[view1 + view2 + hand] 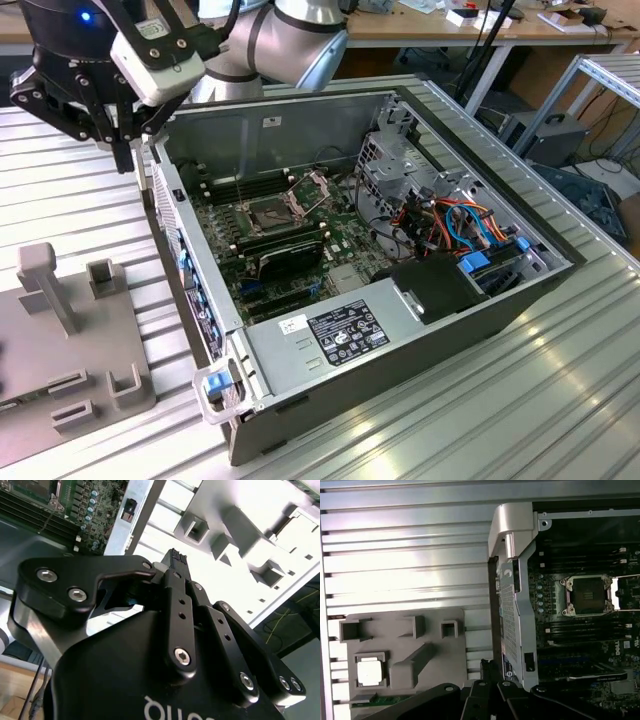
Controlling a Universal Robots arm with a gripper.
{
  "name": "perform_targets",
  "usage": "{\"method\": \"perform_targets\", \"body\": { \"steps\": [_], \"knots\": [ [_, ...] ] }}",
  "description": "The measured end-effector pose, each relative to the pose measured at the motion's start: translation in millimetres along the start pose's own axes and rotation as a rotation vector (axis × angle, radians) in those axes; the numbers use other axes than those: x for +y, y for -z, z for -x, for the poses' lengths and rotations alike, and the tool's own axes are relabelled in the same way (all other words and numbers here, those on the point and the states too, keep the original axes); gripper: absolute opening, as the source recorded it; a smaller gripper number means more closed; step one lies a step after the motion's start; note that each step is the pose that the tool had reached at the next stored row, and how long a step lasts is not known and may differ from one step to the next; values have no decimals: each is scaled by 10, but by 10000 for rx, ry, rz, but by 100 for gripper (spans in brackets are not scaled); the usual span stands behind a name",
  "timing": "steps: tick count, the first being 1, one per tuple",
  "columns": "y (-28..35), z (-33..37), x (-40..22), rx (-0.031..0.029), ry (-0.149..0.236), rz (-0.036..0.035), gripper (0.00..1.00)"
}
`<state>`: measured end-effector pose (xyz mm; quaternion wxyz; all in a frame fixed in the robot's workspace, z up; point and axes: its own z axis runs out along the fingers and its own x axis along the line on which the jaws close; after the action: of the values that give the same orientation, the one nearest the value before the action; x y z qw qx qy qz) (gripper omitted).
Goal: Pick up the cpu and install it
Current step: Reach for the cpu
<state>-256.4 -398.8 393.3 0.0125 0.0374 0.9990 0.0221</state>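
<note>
Exterior view: hand point(125, 150) hangs at about 10 o'clock of the open computer case point(300, 120), over the ribbed tabletop point(80, 210), just outside the case wall. Hand pressed together, nothing pinched. Grey fixture point(100, 340) lies at 8 o'clock of the case. First wrist view: cpu point(370, 672), silvery face up, sits in a square pocket of that fixture, apart from the hand. Socket point(272, 212) on the motherboard has its frame swung up.

Three cameras, one open computer case point(400, 330).
Exterior view looks obliquely down from well back; both wrist views look down past the gripper point(175, 560), seemingly sharing the grey fixture point(435, 630).
</note>
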Motion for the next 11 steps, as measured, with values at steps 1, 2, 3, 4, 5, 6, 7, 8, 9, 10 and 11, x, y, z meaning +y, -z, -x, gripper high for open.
{"method": "perform_targets", "body": {
  "steps": [1,2,3,4,5,6,7,8,9,10,11],
  "knots": [
    [1,-17,-2,0,0,0,11],
    [1,-36,-3,0,0,1,11],
    [1,-51,-4,0,1,1,11],
    [2,-65,-5,0,1,0,11],
    [2,-88,-7,0,1,0,11],
    [3,-107,-8,0,1,1,11],
    [3,-126,-10,0,1,0,11],
    [4,-157,-12,0,1,0,11],
    [5,-178,-13,0,0,0,11],
    [5,-189,-14,0,1,1,11],
    [5,-204,-15,0,0,0,11]
  ]
}}
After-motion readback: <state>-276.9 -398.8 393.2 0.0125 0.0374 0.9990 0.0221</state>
